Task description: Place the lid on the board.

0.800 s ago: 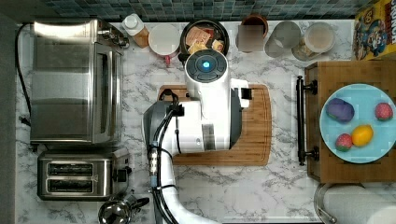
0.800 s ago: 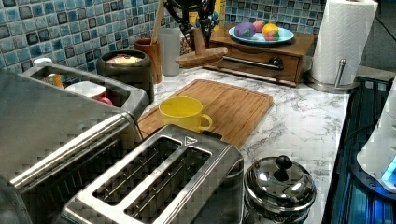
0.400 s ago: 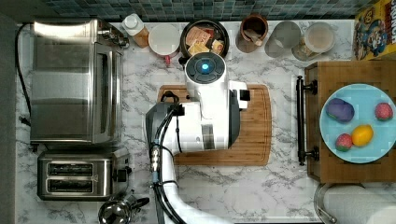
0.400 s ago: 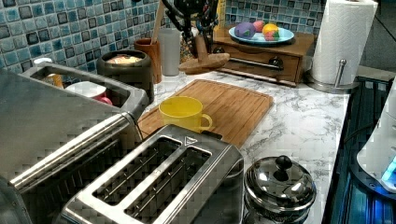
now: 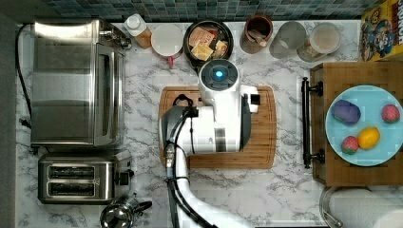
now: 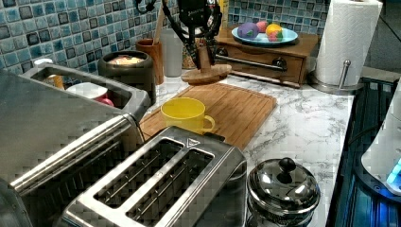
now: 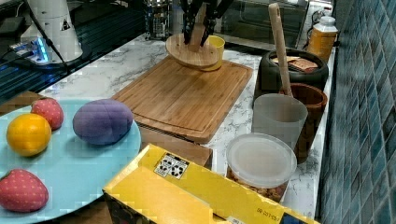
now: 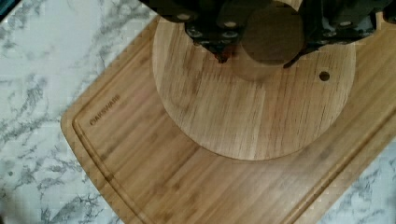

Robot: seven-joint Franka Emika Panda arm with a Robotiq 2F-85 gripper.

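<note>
My gripper (image 6: 203, 51) is shut on the upright knob of a round wooden lid (image 6: 206, 74). The lid hangs nearly level, well above the middle of the light-brown board (image 6: 236, 109). In the right view the gripper (image 7: 198, 27) holds the lid (image 7: 189, 53) over the board, in front of a yellow mug. The wrist view has the gripper (image 8: 273, 43) clamped on the knob, with the lid (image 8: 252, 112) over the grooved board (image 8: 163, 186). In the top view my arm covers the middle of the board (image 5: 266, 142).
A yellow mug (image 6: 185, 115) stands on the board. A black pot (image 5: 209, 38), jars and a utensil holder (image 5: 256, 33) line the back wall. A wooden box with a handled front carries a blue plate of fruit. A toaster oven (image 5: 76, 80), toaster (image 5: 78, 178) and steel pot (image 6: 283, 189) crowd one side.
The gripper has come down a little with the lid, still well above the board. The lid has levelled out.
</note>
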